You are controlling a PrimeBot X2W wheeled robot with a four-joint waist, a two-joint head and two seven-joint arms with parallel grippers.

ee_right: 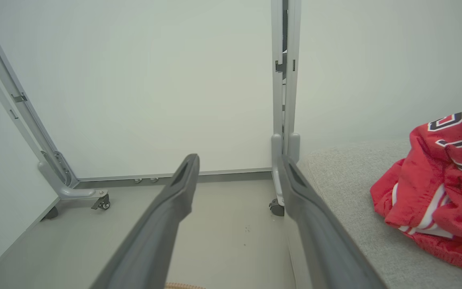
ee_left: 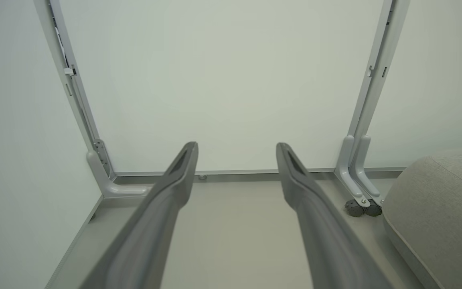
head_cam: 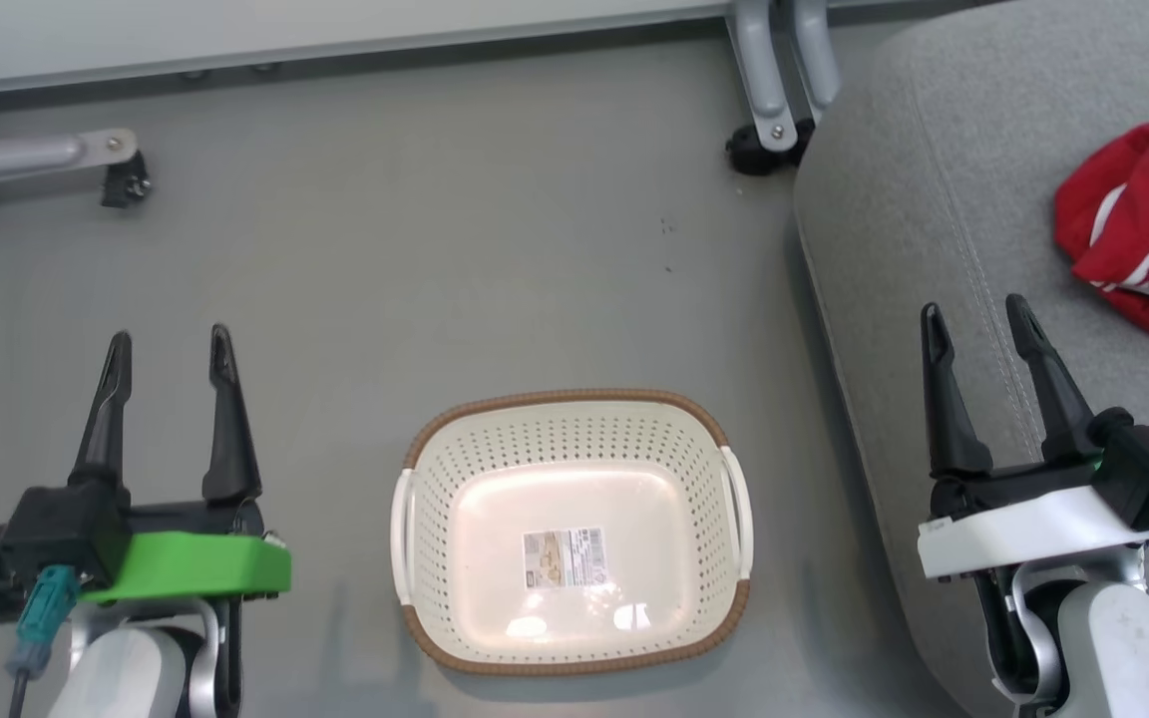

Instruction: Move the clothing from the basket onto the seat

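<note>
Two dark-fingered grippers frame the bottom of the head view, fingers pointing up the picture. On the robot's left, the left gripper (head_cam: 170,336), on a green mount, has its fingers spread apart with nothing between them and hangs over the grey floor (head_cam: 435,249). On the robot's right, the right gripper (head_cam: 974,307), on a white mount, is also spread and holds nothing. It hovers above the near left part of the seat (head_cam: 934,179), a large grey fabric cushion with a rounded corner and a stitched seam.

Between the two arms, the basket (head_cam: 565,396) stands on the floor, just left of the cushion's edge. It is cream plastic with small holes, a brown woven-look rim and white side handles. A barcode sticker (head_cam: 564,556) lies on its bare glossy bottom.

The clothing (head_cam: 1138,224) lies on the seat, well apart from the basket, at the right edge of the picture, which cuts it off. It is a crumpled bright red heap with white stripes. The right wrist view shows white-and-black numerals on its upper folds.

Beyond the floor stand pale wall panels on grey metal legs (head_cam: 769,100) with small black casters, one pair close to the cushion's far corner.
</note>
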